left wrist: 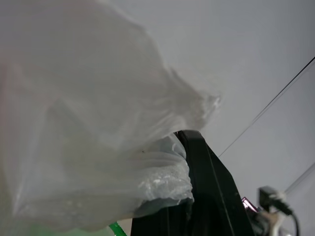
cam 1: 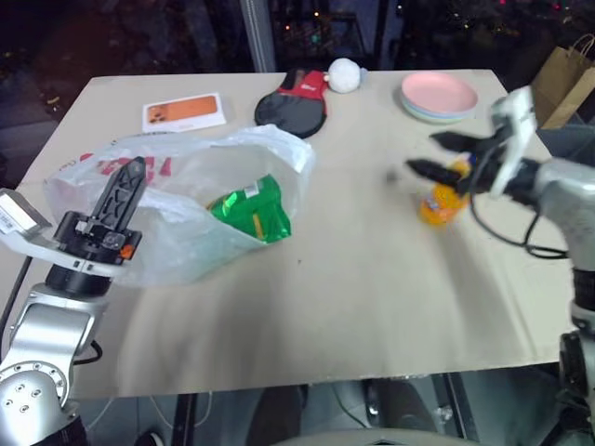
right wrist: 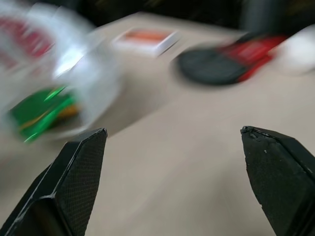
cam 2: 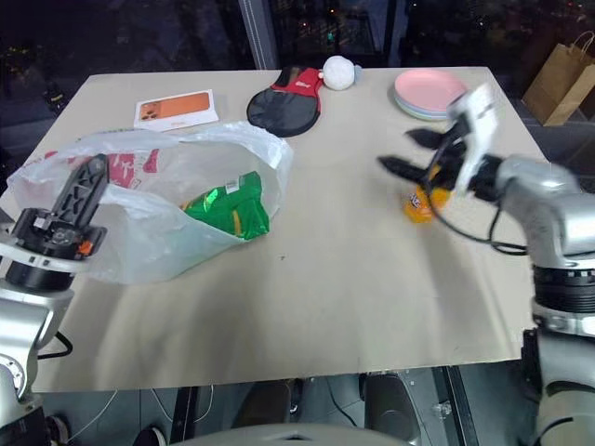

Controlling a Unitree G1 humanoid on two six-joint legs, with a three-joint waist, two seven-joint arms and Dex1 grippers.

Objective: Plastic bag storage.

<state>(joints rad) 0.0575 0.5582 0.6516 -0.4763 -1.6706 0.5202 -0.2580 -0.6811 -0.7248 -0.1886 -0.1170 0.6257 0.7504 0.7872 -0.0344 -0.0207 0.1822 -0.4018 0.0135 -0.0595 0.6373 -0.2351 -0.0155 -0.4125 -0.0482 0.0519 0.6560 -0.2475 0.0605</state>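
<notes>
Item: large thin translucent white plastic bag (cam 1: 177, 200) with red lettering, lying open at the left of the tan table (cam 1: 353, 288), not yet stored. Left gripper (cam 1: 125, 186) is pinching its rim; right gripper (cam 2: 406, 153) is hanging wide open, empty.

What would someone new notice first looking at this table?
The plastic bag on the table's left side, its mouth open with a green snack packet inside; the left gripper is shut on its edge. On the right, the right gripper hangs open above an orange item.
</notes>
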